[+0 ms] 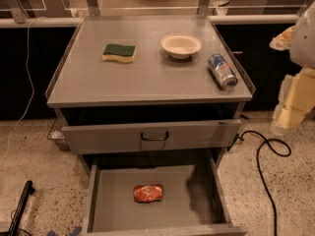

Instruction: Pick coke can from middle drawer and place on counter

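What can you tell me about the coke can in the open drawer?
The coke can is small, red-orange metal with pale lettering. It lies on its side on the flat grey floor of the middle drawer, near the centre, touching nothing else. The gripper hangs at the right edge of view, well away from it.

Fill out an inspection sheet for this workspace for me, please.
Surface: counter, flat grey top with a raised rim at its sides.
Job's things: coke can lies on its side on the floor of the open middle drawer.
Clutter: sponge, white bowl and a blue and silver can on its side, all on the counter.
Grippers: gripper at the view's right edge, beside the cabinet, far from the coke can.
Cables: black cable looped on the floor at right; white cable at left.
Surroundings: speckled floor; upper drawer front slightly pulled out.
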Controlling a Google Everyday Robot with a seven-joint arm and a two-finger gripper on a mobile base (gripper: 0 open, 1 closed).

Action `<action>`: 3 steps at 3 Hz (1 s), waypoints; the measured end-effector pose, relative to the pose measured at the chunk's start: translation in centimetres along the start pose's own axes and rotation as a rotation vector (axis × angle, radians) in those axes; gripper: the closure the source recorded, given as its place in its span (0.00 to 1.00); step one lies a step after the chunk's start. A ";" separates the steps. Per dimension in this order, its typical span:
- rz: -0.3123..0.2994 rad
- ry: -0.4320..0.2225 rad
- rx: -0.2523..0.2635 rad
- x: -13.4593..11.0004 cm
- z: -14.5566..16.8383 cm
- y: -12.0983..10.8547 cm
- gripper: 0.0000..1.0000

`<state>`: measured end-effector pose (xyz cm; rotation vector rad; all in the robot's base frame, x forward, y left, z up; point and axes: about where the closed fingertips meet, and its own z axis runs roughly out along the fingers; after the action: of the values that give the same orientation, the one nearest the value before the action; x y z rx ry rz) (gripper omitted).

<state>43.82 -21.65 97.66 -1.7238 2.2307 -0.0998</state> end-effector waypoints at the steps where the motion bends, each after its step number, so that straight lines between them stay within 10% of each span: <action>1: 0.000 0.000 0.000 0.0 0.0 0.0 0.00; 3: 0.087 -0.164 -0.064 2.3 2.8 2.1 0.00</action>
<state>42.13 -22.90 94.00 -1.6015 2.2054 0.1297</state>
